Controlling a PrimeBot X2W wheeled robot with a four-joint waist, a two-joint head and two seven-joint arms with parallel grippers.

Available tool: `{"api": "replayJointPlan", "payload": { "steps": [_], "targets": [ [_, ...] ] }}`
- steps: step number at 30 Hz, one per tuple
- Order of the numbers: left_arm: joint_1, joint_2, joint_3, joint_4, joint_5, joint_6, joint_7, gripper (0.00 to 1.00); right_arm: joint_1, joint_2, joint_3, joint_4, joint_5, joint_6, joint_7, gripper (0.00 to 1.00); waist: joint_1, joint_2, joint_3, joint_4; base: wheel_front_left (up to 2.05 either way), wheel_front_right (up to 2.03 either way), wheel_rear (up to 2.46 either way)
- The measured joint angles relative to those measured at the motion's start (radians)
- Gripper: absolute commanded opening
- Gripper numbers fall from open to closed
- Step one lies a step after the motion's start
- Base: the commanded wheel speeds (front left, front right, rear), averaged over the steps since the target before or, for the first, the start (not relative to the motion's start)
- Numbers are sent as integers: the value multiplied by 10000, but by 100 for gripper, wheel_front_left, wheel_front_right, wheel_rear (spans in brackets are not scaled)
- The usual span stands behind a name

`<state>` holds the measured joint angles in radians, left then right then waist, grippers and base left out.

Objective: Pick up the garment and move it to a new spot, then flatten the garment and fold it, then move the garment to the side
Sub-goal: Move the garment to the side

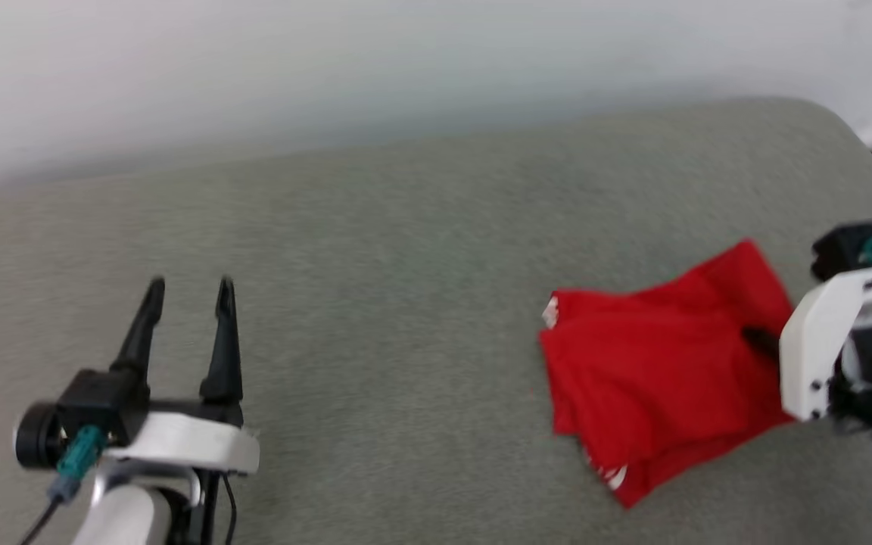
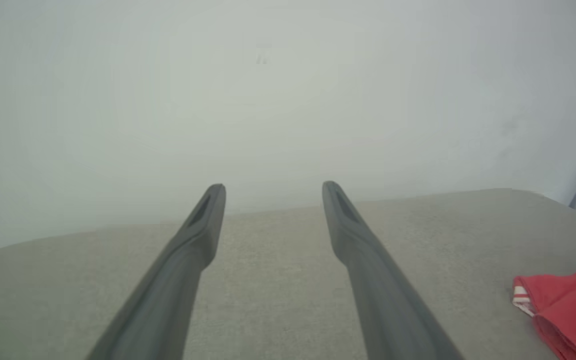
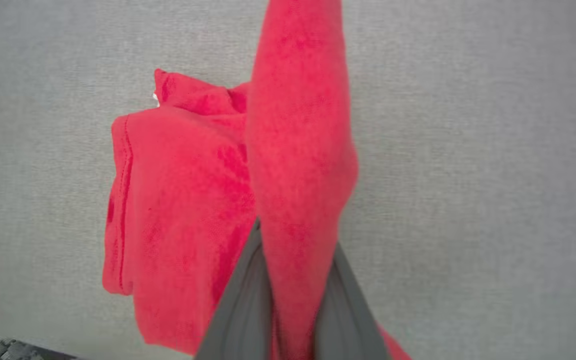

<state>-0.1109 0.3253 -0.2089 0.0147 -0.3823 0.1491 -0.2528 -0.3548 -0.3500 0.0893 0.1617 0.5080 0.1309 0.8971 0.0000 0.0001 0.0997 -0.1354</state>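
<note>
The right hand (image 3: pixel 298 235) was pinched tight on a raised fold of the red garment (image 3: pixel 178 210), with its dark, smooth fingers (image 3: pixel 240 310) pressing the soft knit at the bottom middle of the right wrist view. The rest of the garment lay in a rough folded rectangle at the right of the head view, white striped trim peeking out at its corners, on a grey-green, finely woven cushion (image 1: pixel 406 265). At the lower left of the head view, the left hand (image 1: pixel 190 291) was spread wide, empty and touching nothing.

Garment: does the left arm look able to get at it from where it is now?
Probably yes: bare cushion lies between the open left end effector and the garment. The right end effector is shut on its far side.
</note>
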Motion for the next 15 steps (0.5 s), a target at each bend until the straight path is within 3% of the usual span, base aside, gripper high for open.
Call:
{"api": "replayJointPlan", "payload": {
  "steps": [8,15],
  "targets": [
    [-1978,677,-313,-1570,832,-150,1009,100,-1988,-986,-629,1166,-928,0,-1141,0,1,0,2093,-1360,0,0,0],
    [-3617,965,-759,-2642,1375,-430,1988,100,-3549,-1329,-2161,2786,-1894,0,-2951,0,2,0,4232,-2081,0,0,0]
  ]
}}
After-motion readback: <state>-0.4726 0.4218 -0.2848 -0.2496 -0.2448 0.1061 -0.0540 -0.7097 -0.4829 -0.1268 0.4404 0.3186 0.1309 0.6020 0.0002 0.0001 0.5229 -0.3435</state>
